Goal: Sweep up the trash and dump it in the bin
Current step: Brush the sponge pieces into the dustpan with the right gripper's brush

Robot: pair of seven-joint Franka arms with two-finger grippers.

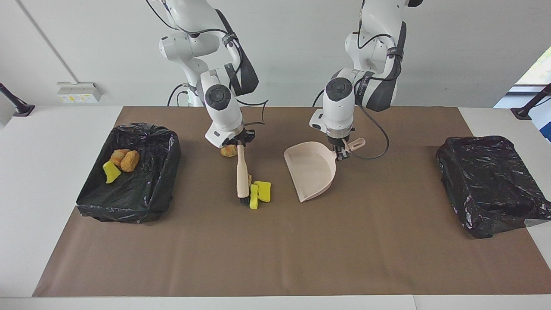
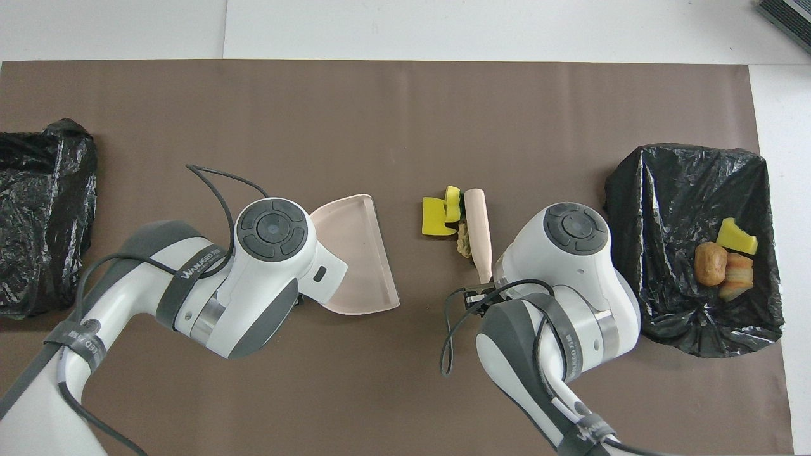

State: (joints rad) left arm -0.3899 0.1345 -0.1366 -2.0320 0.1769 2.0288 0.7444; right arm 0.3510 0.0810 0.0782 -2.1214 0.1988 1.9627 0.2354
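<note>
1. Facing view: the right gripper (image 1: 238,144) is clamping the top of a hand brush (image 1: 242,174), fingers closed on the handle; the brush is hanging bristles-down onto the brown mat (image 1: 275,241).
2. The bristle end is touching a cluster of trash: two yellow sponge pieces (image 1: 259,193) just beside the brush on the dustpan's side, and a tan scrap (image 2: 464,238) lying against the brush handle.
3. One orange bread lump (image 1: 228,150) is lying on the mat nearer to the robots than the cluster, partly hidden under the right gripper.
4. The left gripper (image 1: 341,151) is gripping the handle of a pale pink dustpan (image 1: 312,170), fingers closed on it; the pan is tilting with its open edge facing the brush, near the sponge pieces but apart from them.
5. Overhead view: the black-lined bin (image 2: 665,190) at the right arm's end of the table is holding three pieces: one yellow sponge chunk (image 2: 736,235) and two bread-like lumps (image 2: 721,269).
6. A second black-bagged bin (image 1: 488,183) is sitting at the left arm's end.
</note>
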